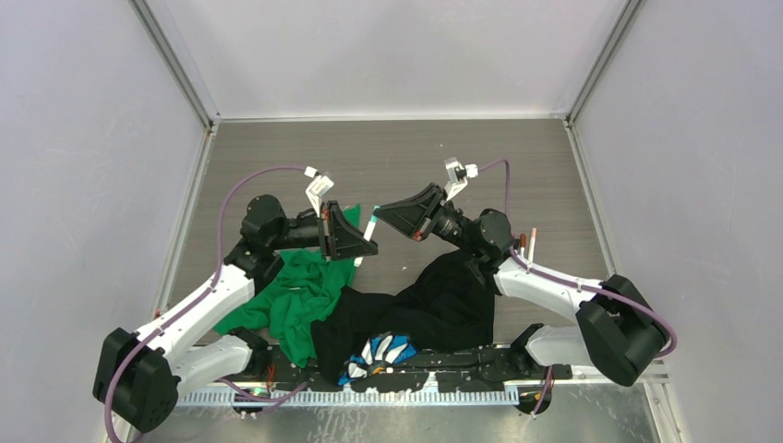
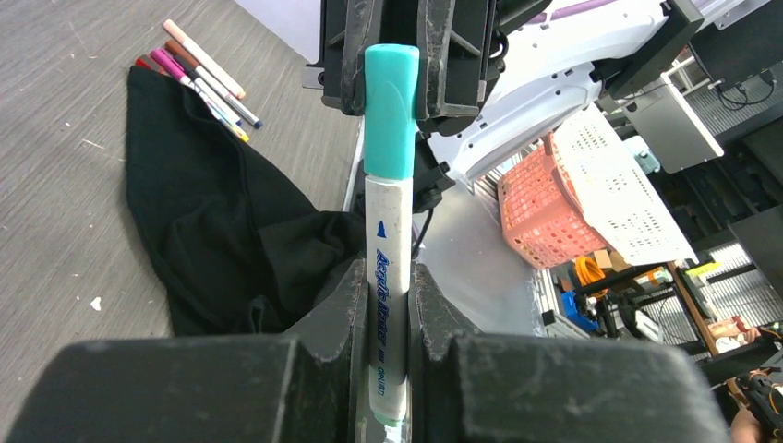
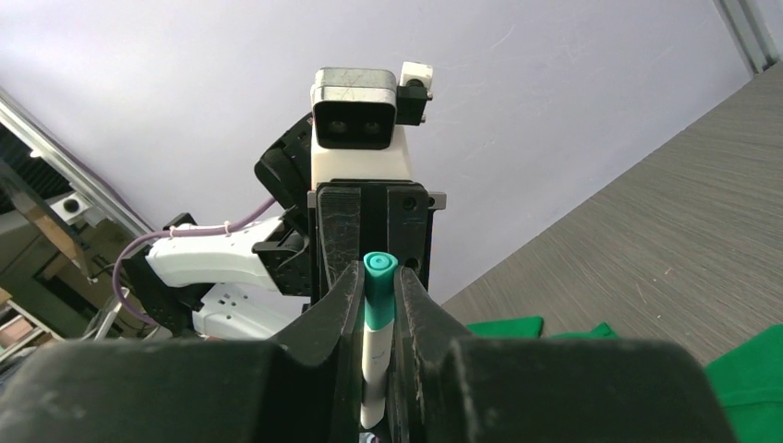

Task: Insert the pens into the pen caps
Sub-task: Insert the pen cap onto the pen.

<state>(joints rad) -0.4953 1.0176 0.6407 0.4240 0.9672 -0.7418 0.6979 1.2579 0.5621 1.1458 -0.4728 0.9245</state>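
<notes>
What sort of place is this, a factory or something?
Probably a robotics lab test booth: plain pale walls box in a grey wood-grain table carrying two white-and-black robot arms, with a salmon-pink plastic basket among stored gear beyond.

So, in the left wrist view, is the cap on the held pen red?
No, the cap on the end of the white pen gripped by the left claw is teal.
</notes>
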